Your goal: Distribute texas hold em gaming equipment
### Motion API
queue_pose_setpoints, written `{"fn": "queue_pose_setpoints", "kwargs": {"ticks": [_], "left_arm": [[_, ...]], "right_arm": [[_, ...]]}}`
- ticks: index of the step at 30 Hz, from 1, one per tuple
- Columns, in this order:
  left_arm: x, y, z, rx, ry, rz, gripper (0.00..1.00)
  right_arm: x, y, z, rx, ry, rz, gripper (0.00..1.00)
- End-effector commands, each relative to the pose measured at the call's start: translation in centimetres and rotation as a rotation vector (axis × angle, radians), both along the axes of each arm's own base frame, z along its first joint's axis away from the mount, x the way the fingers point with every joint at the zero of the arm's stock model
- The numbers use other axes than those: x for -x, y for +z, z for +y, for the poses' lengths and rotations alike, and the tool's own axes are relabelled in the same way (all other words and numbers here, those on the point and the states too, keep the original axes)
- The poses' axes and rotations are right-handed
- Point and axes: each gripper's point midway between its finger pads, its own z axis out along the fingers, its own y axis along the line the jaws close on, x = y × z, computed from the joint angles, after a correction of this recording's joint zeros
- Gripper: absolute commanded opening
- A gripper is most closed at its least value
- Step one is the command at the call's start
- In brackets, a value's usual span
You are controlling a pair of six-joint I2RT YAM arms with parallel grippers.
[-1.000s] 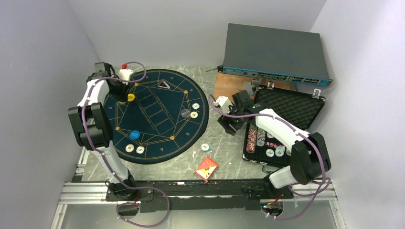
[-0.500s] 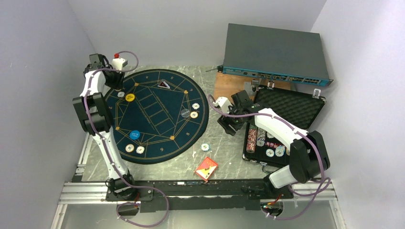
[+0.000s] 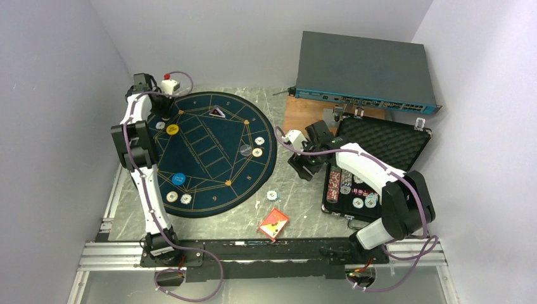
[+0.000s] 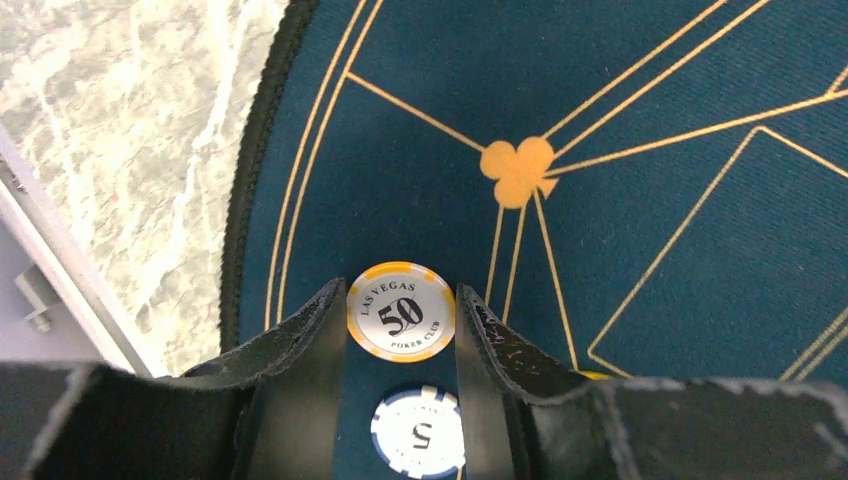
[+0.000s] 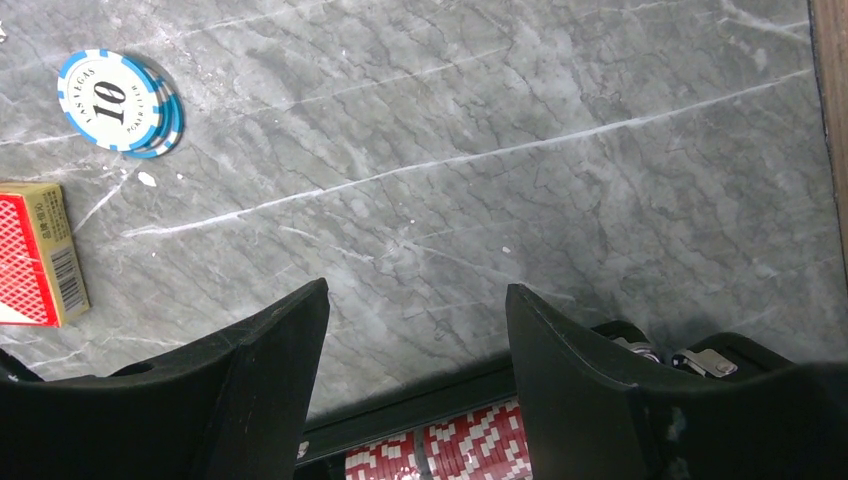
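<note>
Grey marble tabletop (image 3: 297,202); round navy gold-lined mat (image 3: 209,158) at left, open black foam-lined case (image 3: 380,142) at right. Left gripper (image 4: 400,292) over mat's far-left part, jaws parted narrowly, clamping a chip. Whitish yellow-rimmed "50" chip (image 4: 400,311) held between its tips; blue-rimmed "5" chip (image 4: 420,432) just beside it. Right gripper (image 5: 417,295) spread wide, empty, above bare marble beside case. Blue-rimmed "10" chip (image 5: 115,88) and red card pack (image 5: 35,255) on marble, off mat. Red-white chip rows (image 5: 430,455) in case.

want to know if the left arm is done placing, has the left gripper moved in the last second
Yes. The left gripper has backed off toward the far rim of the mat, away from the yellow disc, which stayed put.
</note>
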Motion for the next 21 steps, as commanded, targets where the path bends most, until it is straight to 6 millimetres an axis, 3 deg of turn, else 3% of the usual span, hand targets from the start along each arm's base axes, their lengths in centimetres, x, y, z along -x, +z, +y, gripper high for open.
{"fn": "queue_pose_setpoints", "kwargs": {"ticks": [1,5,7,11,15,19,21], "left_arm": [[-1.6,0.9,0.4,-0.046,0.001,-0.041,0.4],[-1.2,1.3,0.0,-0.05,-0.006,-0.033,0.71],[-0.6,3.1,-0.6,-0.03,-0.02,-0.051,0.82],[1.2,9.1,-2.2,0.028,-0.034,-0.119,0.88],[5.3,14.1,-4.5,0.104,-0.044,-0.15,0.94],[10.8,16.3,-8.0,0.198,-0.072,-0.149,0.96],[13.6,16.5,-9.7,0.268,-0.081,-0.122,0.96]], "right_arm": [[-0.1,-0.1,-0.1,0.002,-0.006,0.009,0.68],[0.0,0.0,0.1,-0.007,0.001,0.014,0.69],[0.2,0.1,0.3,-0.016,0.01,0.02,0.7],[0.5,0.6,0.7,-0.04,0.035,0.02,0.71],[2.1,0.8,1.7,-0.093,0.11,0.052,0.72],[3.0,-0.1,3.6,-0.057,0.193,0.06,0.72],[3.5,-0.8,5.1,-0.017,0.23,0.061,0.72]]}}
